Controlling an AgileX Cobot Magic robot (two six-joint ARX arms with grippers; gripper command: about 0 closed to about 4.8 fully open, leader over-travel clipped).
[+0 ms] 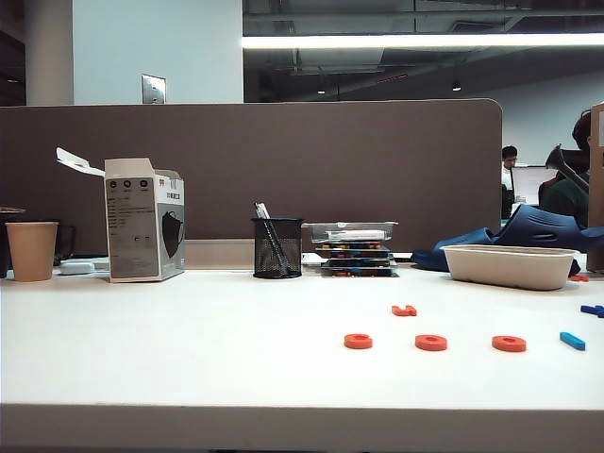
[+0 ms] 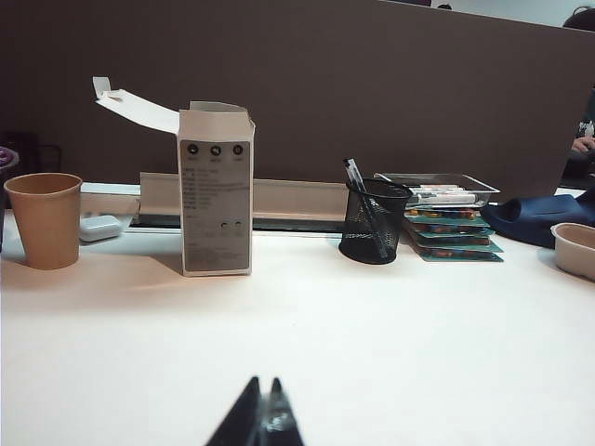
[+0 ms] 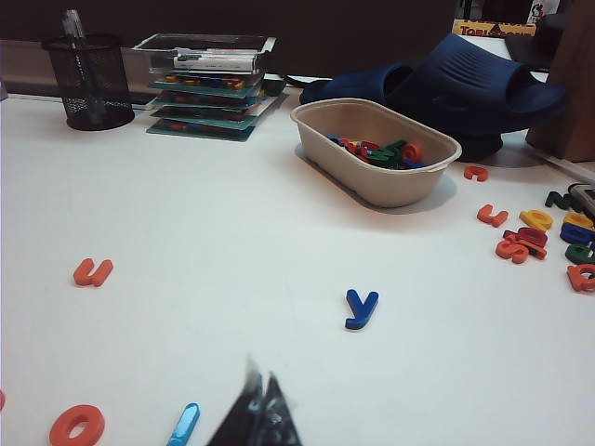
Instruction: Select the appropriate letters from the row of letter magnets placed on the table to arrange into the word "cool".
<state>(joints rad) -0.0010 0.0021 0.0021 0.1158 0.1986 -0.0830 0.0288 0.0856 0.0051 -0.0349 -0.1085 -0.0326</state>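
With nothing yet picked, both jaws pressed together, left gripper (image 2: 263, 415) and right gripper (image 3: 263, 413) are held low over the counter (image 1: 189, 349); rings (image 1: 430, 343) and bar (image 1: 572, 341) lie at four o'clock, to be reached next.

Exterior view: low, near the table (image 1: 189, 359) edge, facing the brown partition (image 1: 283, 160). Left wrist view: low over the table, level, facing the box (image 2: 216, 190) and cup (image 2: 45, 218); left tool (image 2: 263, 423) at the frame edge. Right wrist view: angled down toward the bowl (image 3: 376, 153); right tool (image 3: 260, 418) likewise. All three share the mesh holder (image 1: 276, 247).
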